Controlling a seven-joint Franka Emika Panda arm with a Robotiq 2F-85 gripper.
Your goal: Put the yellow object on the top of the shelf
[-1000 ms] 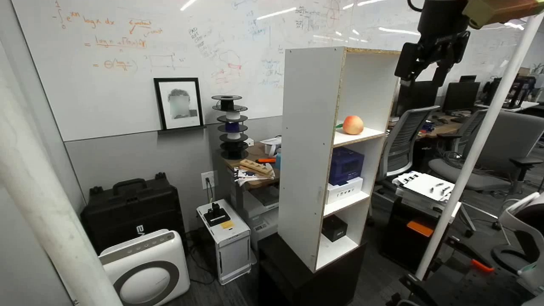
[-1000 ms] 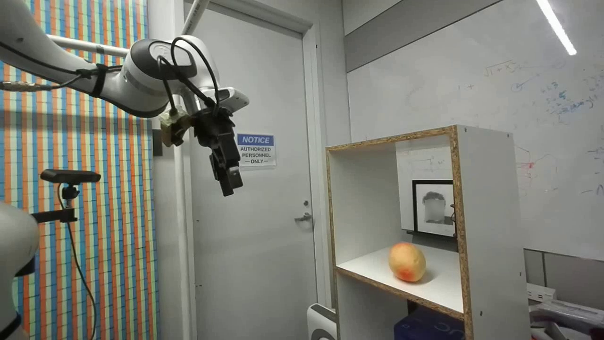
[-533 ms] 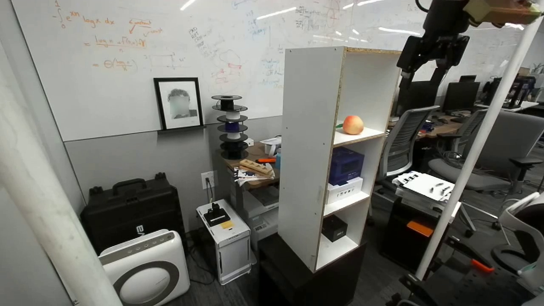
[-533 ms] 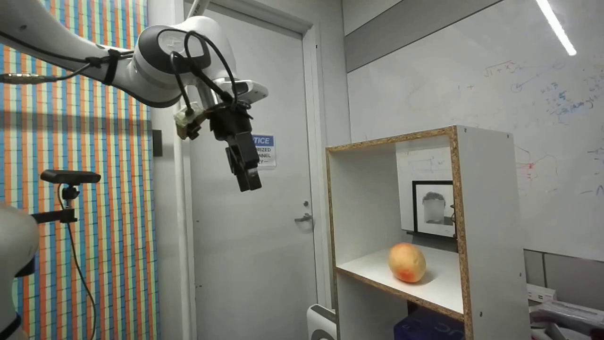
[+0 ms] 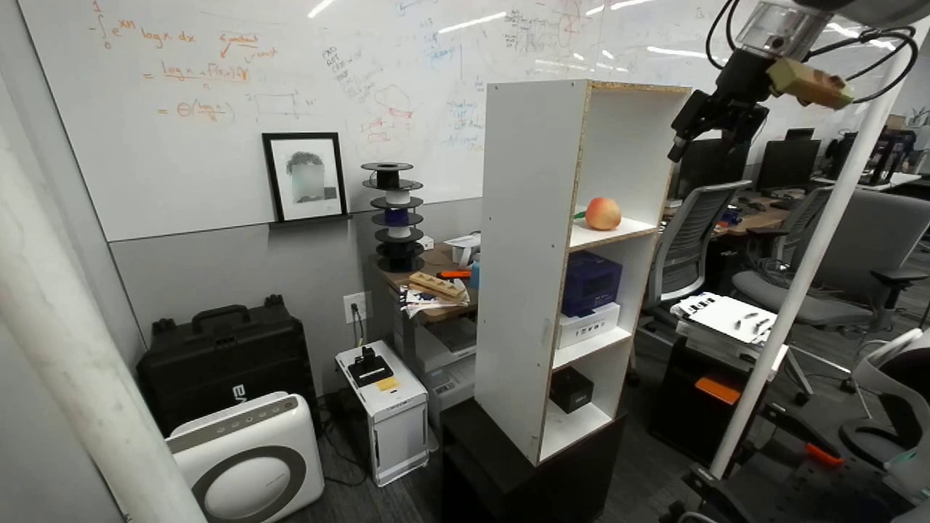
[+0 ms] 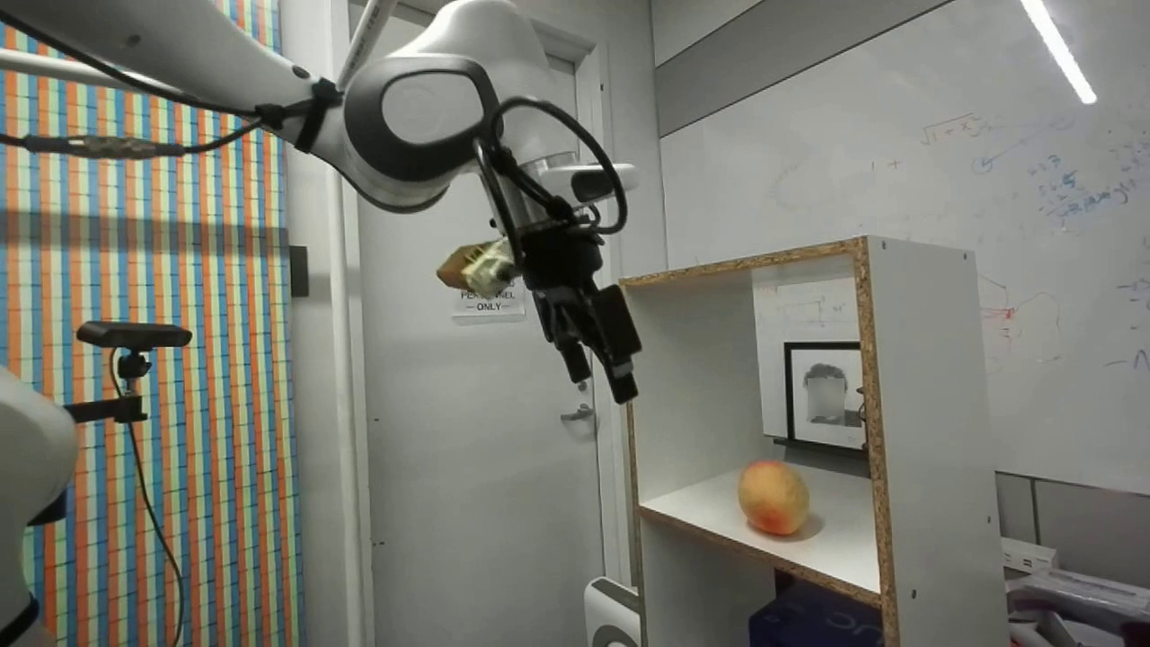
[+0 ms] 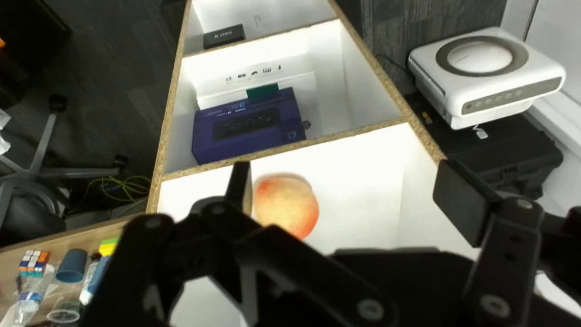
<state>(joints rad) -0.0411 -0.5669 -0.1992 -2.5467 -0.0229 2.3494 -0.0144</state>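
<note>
since the shelf (image 6: 934, 422) holds the peach (image 6: 774, 499), four o'clock from the pincer (image 6: 600, 377) in an exterior view, the empty jaws stand wide, probably to grab it.

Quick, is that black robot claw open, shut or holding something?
Black two-fingered gripper: open, holding nothing; the round orange-yellow object sits inside the white open-fronted shelf.

"Camera positions?"

"In an exterior view, well back, facing the whole shelf (image 5: 530, 240); in an exterior view, nearer, facing its upper compartment (image 6: 701, 377). Both exterior views share the framed portrait (image 5: 305, 178)."

"Wrist view?"

"Close, looking down past the gripper (image 7: 352, 195) into the shelf."
</note>
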